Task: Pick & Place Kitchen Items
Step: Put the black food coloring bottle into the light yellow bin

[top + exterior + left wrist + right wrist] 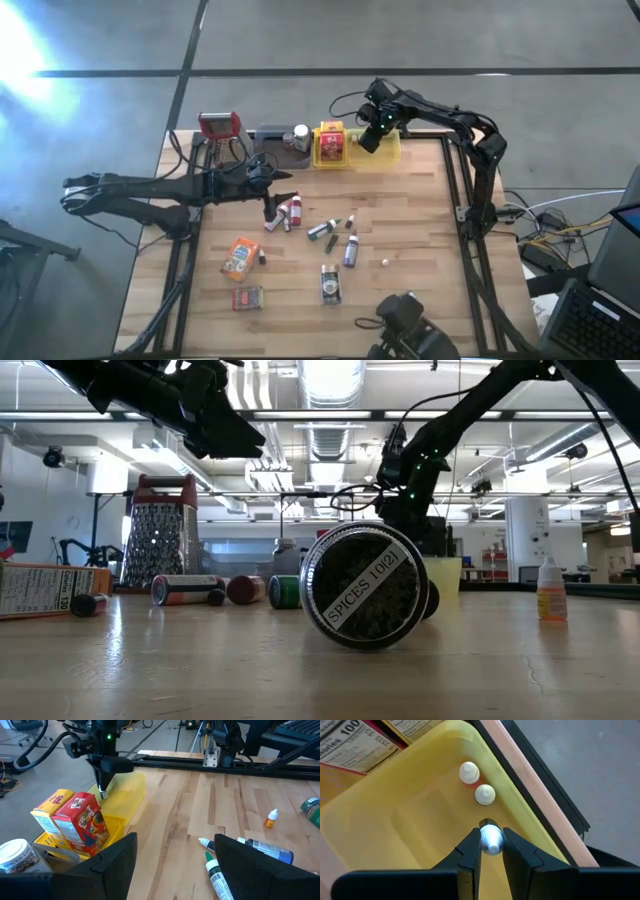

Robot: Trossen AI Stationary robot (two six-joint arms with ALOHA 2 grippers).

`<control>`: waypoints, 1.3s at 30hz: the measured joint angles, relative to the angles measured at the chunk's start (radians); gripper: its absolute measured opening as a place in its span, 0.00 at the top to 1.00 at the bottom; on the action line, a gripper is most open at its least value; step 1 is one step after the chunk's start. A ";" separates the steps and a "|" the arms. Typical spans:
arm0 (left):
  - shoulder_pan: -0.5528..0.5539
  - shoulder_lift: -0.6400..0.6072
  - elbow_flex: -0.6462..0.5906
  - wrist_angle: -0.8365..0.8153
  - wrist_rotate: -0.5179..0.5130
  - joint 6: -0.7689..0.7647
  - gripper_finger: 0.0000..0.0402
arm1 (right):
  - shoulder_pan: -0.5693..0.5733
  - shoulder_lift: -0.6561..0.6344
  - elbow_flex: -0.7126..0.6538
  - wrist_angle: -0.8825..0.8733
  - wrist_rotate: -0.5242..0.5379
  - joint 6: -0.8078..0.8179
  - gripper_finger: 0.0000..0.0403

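Right gripper [491, 845] pinching a small bottle [490, 839] over the yellow tray [392, 156] at the bench's far edge — two already inside. Left gripper [272, 187] spread, empty; loose kitchen items [320, 231] mid-bench — most remain.

- two boxes [331, 143] are standing beside the tray [392, 153] at the table's [420, 230] back edge.
- two small bottles [476, 782] are standing inside the tray, by its wall.
- a grater [219, 125] is standing left of the tray.
- loose bottles [335, 237] are lying mid-table.
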 joint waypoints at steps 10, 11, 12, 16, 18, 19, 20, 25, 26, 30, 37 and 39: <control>0.000 0.000 0.000 0.000 0.000 0.000 0.33 | -0.003 0.032 0.000 0.037 0.001 0.006 0.86; 0.000 0.000 0.000 0.000 0.000 0.000 0.33 | -0.005 0.035 0.000 0.037 0.002 0.006 0.86; 0.000 0.000 0.000 0.000 0.000 0.000 0.33 | -0.006 0.037 0.000 0.037 0.007 0.007 0.86; 0.000 0.000 0.000 -0.001 0.000 0.000 0.33 | -0.010 0.040 0.000 0.038 0.044 0.007 0.86; 0.000 0.000 0.000 -0.001 0.000 0.000 0.33 | -0.012 0.040 0.000 0.038 0.052 0.010 0.86; 0.000 0.000 0.000 0.000 0.000 0.000 0.33 | -0.012 0.040 0.000 0.039 0.054 0.012 0.86; 0.000 0.000 0.000 -0.001 0.000 0.000 0.33 | -0.014 0.040 0.000 0.040 0.054 0.013 0.86; 0.000 0.000 0.000 0.000 0.000 0.000 0.33 | -0.015 0.040 -0.002 0.048 0.054 0.014 0.86; 0.000 0.000 0.000 -0.001 0.000 0.000 0.33 | -0.015 0.040 -0.002 0.049 0.054 0.014 0.86; 0.000 0.000 0.000 0.000 0.000 0.000 0.33 | -0.015 0.040 -0.002 0.049 0.052 0.018 0.86; 0.000 0.000 0.000 0.000 0.000 0.000 0.33 | -0.011 0.041 -0.019 0.056 0.042 0.033 0.85; 0.000 0.000 0.000 0.000 0.000 0.000 0.33 | -0.007 0.041 -0.030 0.075 0.042 0.033 0.85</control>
